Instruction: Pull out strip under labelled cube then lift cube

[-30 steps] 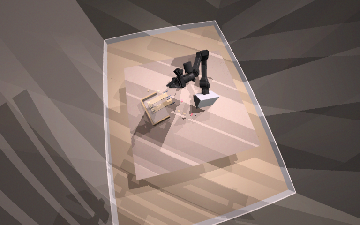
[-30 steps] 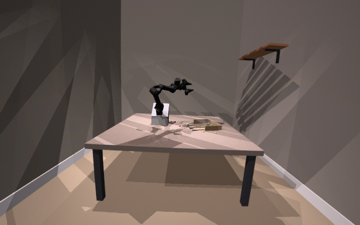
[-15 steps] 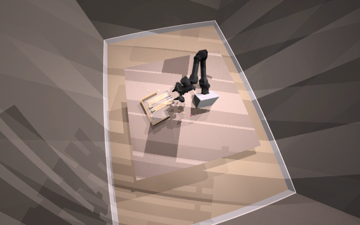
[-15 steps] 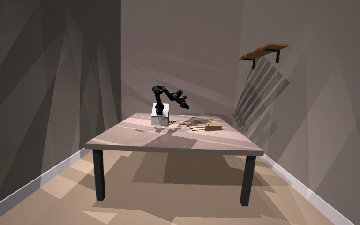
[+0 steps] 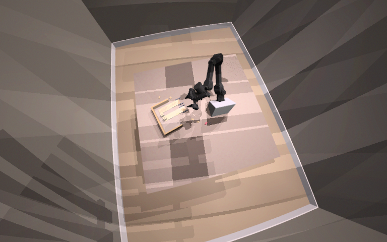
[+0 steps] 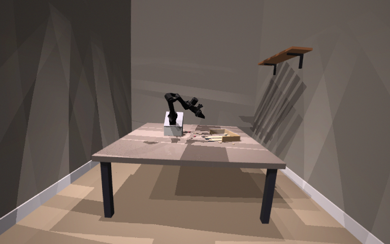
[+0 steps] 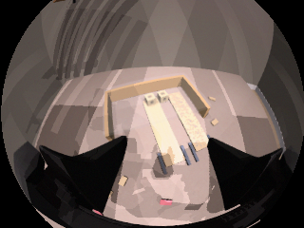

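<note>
High tilted overhead, distant table-level front view, close pincer-mounted fisheye; all sharing the wooden tray [image 5: 157,119].

Tray wall [image 7: 152,86] blocks far side (near end open).
</note>
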Robot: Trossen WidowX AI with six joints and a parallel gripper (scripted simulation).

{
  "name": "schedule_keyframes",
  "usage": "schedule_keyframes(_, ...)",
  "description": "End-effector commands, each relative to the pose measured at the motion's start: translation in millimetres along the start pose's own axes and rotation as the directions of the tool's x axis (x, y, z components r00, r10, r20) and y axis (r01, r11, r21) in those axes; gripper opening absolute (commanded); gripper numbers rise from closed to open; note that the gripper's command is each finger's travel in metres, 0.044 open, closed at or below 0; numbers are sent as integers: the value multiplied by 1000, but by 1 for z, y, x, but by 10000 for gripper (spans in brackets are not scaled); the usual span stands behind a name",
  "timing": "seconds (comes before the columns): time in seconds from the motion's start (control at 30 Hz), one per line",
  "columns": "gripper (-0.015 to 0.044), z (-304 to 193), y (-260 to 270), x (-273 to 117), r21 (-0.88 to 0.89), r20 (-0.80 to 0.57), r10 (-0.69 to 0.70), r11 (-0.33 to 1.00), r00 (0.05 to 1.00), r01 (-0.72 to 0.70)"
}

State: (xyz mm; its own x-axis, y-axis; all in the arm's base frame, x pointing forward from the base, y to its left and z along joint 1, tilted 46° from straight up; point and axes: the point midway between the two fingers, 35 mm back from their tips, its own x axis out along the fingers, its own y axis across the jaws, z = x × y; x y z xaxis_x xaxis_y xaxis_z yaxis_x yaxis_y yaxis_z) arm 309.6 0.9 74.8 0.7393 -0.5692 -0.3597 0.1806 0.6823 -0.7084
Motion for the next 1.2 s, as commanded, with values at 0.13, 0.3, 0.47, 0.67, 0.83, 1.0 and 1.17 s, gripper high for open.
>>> schedule_keyframes(0.13,269,0,2,17,-55,-87,4,998,996,-9)
schedule_keyframes(0.3,138,-6,2,55,-146,-298,17,987,954,-63)
schedule_keyframes(0.47,6,-16,-5,84,-199,-497,13,972,868,-128)
schedule_keyframes(0.67,0,-36,-23,110,-217,-713,-2,951,701,-219)
schedule_keyframes(0.83,0,-49,-36,120,-210,-815,-12,938,579,-276)
schedule_keyframes(1.0,0,-48,-35,120,-210,-815,-12,938,579,-276)
schedule_keyframes(1.17,0,-50,-35,122,-210,-815,-12,938,579,-276)
